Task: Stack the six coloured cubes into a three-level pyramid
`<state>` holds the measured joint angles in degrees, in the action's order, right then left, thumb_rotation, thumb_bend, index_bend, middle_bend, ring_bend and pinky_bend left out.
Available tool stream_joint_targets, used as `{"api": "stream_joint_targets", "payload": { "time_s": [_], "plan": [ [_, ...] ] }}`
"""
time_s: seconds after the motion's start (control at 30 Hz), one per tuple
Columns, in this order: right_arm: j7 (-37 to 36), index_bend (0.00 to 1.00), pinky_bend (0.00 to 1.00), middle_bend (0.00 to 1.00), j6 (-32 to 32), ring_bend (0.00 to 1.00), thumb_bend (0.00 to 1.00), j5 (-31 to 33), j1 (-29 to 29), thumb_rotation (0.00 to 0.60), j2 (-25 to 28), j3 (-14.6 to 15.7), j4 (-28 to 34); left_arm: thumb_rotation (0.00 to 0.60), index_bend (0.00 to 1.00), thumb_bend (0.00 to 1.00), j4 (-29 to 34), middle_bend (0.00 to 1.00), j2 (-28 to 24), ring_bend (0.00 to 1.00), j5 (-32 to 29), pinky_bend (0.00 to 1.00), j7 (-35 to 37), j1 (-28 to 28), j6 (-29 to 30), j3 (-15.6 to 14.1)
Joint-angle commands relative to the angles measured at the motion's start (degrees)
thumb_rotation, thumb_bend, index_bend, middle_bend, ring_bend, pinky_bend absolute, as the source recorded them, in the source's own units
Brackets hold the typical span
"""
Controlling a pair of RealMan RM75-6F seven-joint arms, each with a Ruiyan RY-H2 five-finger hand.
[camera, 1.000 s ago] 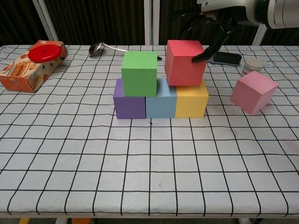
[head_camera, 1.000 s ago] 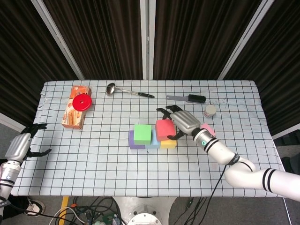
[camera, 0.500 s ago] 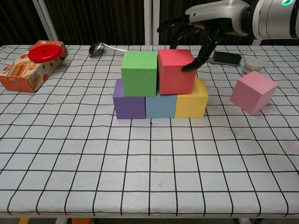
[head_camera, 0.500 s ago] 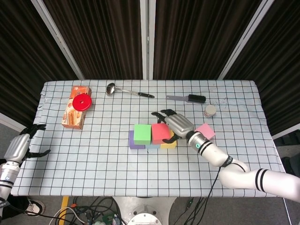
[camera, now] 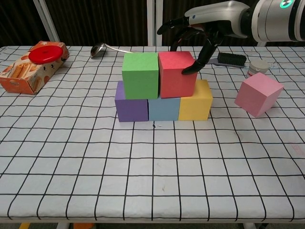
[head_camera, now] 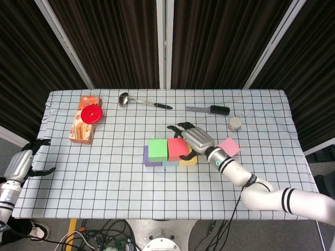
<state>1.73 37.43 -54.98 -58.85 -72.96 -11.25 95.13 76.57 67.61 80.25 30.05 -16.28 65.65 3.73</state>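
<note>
Chest view, left to right: green cube [camera: 140, 75] on the second tier, now flush against red cube [camera: 176, 74], which slid left from its earlier spot. Right hand [camera: 195, 32] grasping red's top. Second level complete; pink cube [camera: 258, 94] waiting at right on desk [camera: 143, 171]. Left hand [head_camera: 22, 163] released.

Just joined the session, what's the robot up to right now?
It's building the cube pyramid. The bottom row is down: purple cube, blue cube, yellow cube. The green cube and red cube sit side by side on top. The right robot hand is at the red cube, fingertips on its right side. The pink cube lies loose on the table to the right, not yet placed. The left robot hand hangs idle at the table's left edge.
</note>
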Motion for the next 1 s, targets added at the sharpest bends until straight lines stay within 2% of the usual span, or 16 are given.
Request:
{"api": "stream_joint_targets", "payload": {
  "time_s": [0.03, 1.0],
  "plan": [
    [0.88, 0.0, 0.0, 0.41, 0.34, 0.0, 0.21, 0.77, -0.22, 0.6, 0.11, 0.18, 0.43, 0.6, 0.17, 0.13, -0.14, 0.22, 0.05, 0.08, 0.07, 0.11, 0.13, 0.02, -0.03, -0.07],
    [11.95, 0.0, 0.0, 0.41, 6.21, 0.0, 0.21, 10.95, -2.94, 0.6, 1.0, 1.56, 5.9, 0.6, 0.17, 0.13, -1.15, 0.22, 0.24, 0.08, 0.86, 0.11, 2.49, -0.41, -0.58, -0.35]
  ]
}}
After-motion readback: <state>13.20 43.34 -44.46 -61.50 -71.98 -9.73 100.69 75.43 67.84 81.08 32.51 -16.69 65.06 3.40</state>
